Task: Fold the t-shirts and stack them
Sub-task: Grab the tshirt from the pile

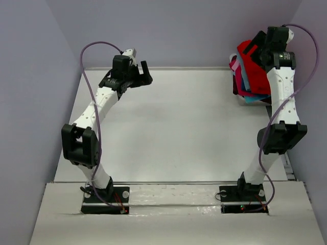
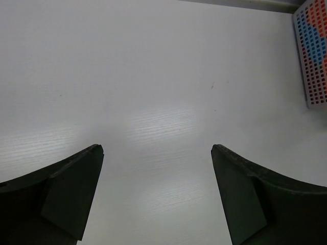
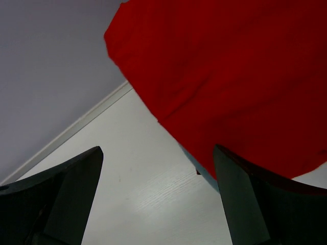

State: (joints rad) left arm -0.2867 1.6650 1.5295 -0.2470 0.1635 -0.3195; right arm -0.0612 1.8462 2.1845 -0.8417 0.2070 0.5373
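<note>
Fingers of my left gripper (image 2: 156, 148) stand wide apart above the white table (image 2: 153, 76), holding nothing, toward its far left side. In the far right corner the t-shirts (image 1: 249, 76) lie in a heap, with the red t-shirt (image 3: 230, 76) on top. My right gripper (image 3: 158, 149) hovers at the heap's edge, jaws wide, gripping nothing.

From above, the right arm (image 1: 282, 89) covers part of the pile of t-shirts (image 1: 248, 71); the lower ones show only thin edges. The red t-shirt (image 3: 230, 76) runs off the right wrist view's top and right. A white perforated panel (image 2: 312, 56) is cut by the left wrist view's right edge, its kind unclear
</note>
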